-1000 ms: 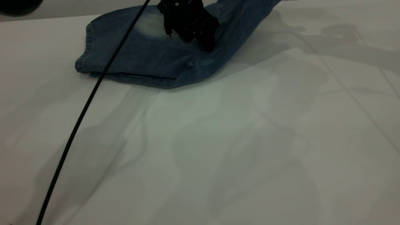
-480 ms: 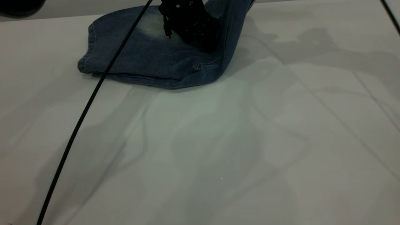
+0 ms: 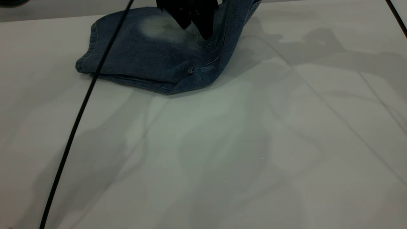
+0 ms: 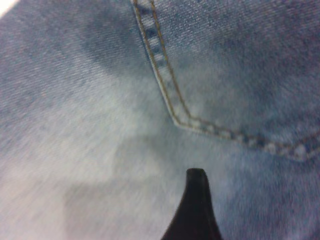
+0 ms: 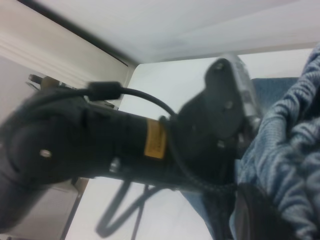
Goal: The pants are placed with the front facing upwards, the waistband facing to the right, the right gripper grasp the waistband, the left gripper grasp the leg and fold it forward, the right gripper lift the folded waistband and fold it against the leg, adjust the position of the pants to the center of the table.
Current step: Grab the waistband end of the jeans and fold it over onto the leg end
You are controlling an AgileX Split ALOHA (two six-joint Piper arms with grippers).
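The blue denim pants [image 3: 149, 60] lie folded lengthwise at the far side of the table [image 3: 254, 143], stitched leg hems at the left. My left gripper [image 3: 195, 31] hovers open just above them by the patch pocket [image 3: 203, 44]. In the left wrist view one black finger [image 4: 196, 200] hangs over pale denim and the pocket's tan stitching [image 4: 170, 95]. The pants' right end rises out of the exterior view's top edge. My right gripper [image 5: 250, 210] is out of the exterior view, shut on the gathered waistband [image 5: 290, 145] and holding it in the air.
A black cable [image 3: 79, 111] runs from the top edge down to the near left corner, crossing the pants' leg end. Another cable [image 3: 396, 14] cuts the far right corner. The left arm [image 5: 125, 145] fills the right wrist view, close to the waistband.
My left gripper has risen off the pants, uncovering the pocket. The raised right end swung left and steeper a second ago and has held since. The leg end slid slightly left.
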